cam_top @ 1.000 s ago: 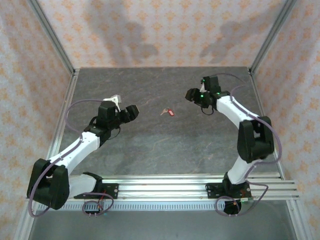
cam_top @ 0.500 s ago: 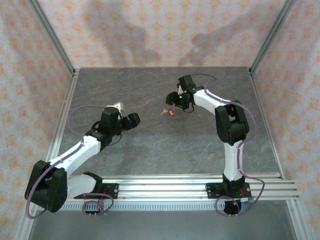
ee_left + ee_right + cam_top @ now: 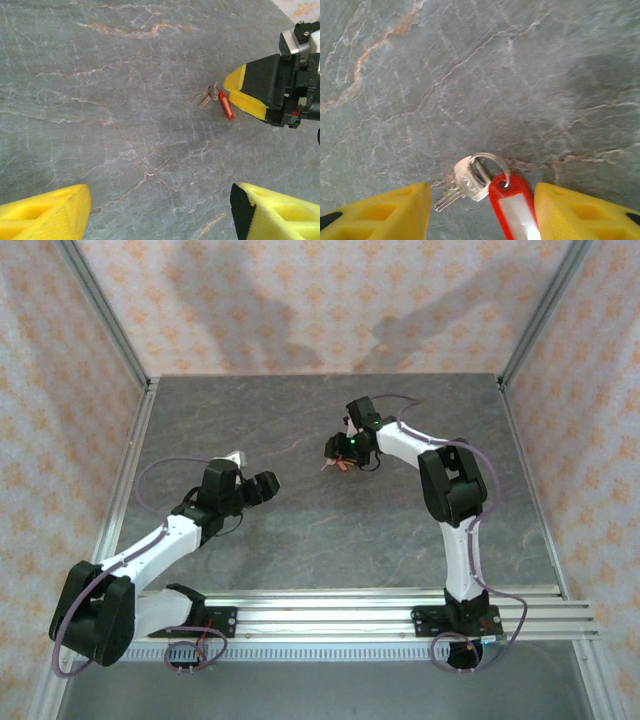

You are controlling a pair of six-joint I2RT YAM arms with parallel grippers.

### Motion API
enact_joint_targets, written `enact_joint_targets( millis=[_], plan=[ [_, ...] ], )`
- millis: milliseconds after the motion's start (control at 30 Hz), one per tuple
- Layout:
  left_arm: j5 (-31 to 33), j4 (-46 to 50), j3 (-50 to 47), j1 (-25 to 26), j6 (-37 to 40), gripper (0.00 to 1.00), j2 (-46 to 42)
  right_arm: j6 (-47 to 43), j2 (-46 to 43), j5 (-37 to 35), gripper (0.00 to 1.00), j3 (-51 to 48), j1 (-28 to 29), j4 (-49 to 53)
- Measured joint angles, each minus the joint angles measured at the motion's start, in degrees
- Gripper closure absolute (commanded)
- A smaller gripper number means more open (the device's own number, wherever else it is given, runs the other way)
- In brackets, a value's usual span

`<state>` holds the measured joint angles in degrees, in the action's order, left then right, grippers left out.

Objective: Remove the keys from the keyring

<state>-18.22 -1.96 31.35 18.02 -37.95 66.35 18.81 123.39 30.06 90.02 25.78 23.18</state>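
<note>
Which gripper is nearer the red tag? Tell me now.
Right. The right gripper is at the red tag, its open jaws on either side of it. The left gripper sits well off to the tag's left, also open.

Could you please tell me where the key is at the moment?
In the right wrist view the key lies on the table between the fingers of the open right end effector, joined by a wire ring to the red tag beside it.

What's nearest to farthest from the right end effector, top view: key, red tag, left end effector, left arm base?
1. Key and red tag, at the right end effector; too close to call.
2. Left end effector, left side.
3. Left arm base, near-left corner.
</note>
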Motion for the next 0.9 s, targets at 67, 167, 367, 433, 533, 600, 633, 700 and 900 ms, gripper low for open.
enact_joint_targets(
  millis=[67, 167, 367, 433, 533, 600, 633, 700, 900],
  plan=[
    [0.00, -0.04, -0.07, 0.00, -0.22, 0.25, 0.00, -0.31, 0.00, 0.24, 0.52, -0.20, 0.70, -0.04],
    [0.00, -0.22, -0.13, 0.00, -0.44, 0.25, 0.00, -0.50, -0.02, 1.42, 0.53, -1.14, 1.53, -0.66],
    [0.00, -0.48, -0.81, 0.00, -1.16, 0.27, 0.00, -0.66, -1.64, 1.88, 0.53, -3.48, 2.51, -1.88],
    [-0.02, -0.52, -0.83, 0.00, -1.25, 0.27, 0.00, -0.68, -1.86, 1.22, 0.52, -3.56, 2.75, -1.64],
    [-0.02, -0.66, -0.83, 0.00, -1.27, 0.27, 0.00, -0.92, -2.10, -0.35, 0.50, -3.56, 2.95, -1.22],
    [-0.04, -0.70, -0.83, 0.00, -1.25, 0.27, 0.00, -1.03, -2.16, -1.75, 0.50, -3.50, 2.95, -0.85],
    [-0.02, -0.68, -0.83, 0.00, -1.25, 0.27, -0.02, -1.07, -2.16, -2.25, 0.50, -3.39, 2.93, -0.52],
    [-0.02, -0.70, -0.92, 0.00, -1.27, 0.27, -0.22, -1.11, -2.16, -3.19, 0.51, -3.21, 2.93, 0.02],
    [-0.13, -0.70, -1.57, 0.00, -1.27, 0.29, -2.32, -1.09, -2.05, -4.59, 0.54, -1.46, 2.91, 0.46]
  ],
)
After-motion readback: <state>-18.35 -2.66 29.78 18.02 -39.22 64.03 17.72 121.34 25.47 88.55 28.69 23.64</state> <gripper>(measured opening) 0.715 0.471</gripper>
